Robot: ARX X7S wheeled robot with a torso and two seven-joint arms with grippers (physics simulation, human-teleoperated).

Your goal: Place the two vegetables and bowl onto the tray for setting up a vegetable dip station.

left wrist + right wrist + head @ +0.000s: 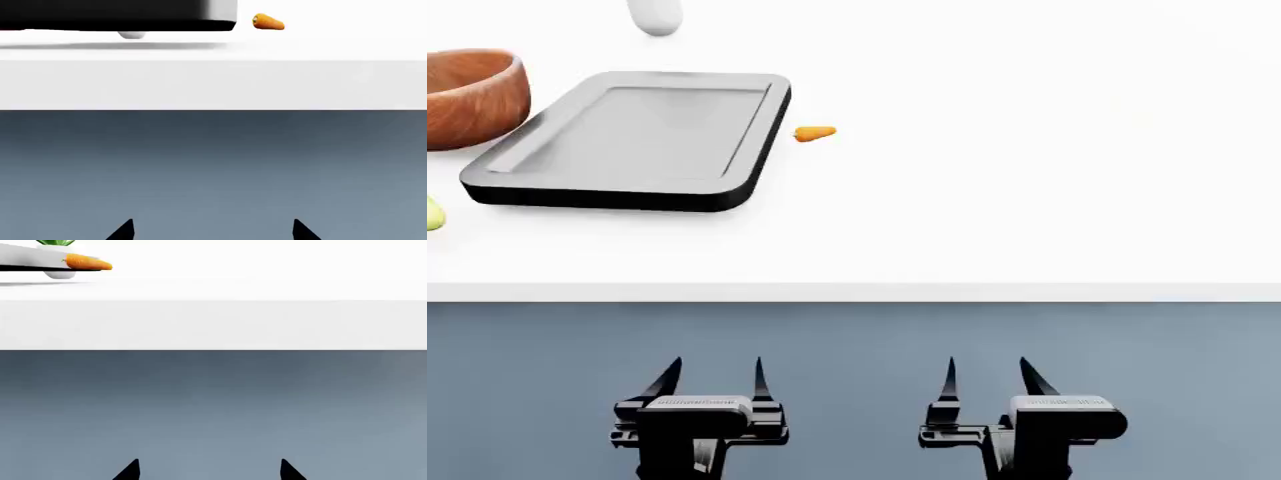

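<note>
Left hand (711,375) parted, cucumber (434,213) cropped

A white table (213,82) spans the full width, its thick front edge a pale band with the flat top receding beyond it. On that top sits the tray (117,20), seen from the side as a dark thick slab with a lighter grey patch near its corner, casting a soft shadow on the surface beneath. Just beside that corner, apart from it, lies the small orange carrot (268,22), resting on its side with the blunt end toward the tray. A white rounded object (131,34) peeks out below the tray's dark edge. Under the table edge the background is plain blue-grey. The left gripper (213,231) shows only two black fingertips (123,231), spread well apart with nothing between them
</note>
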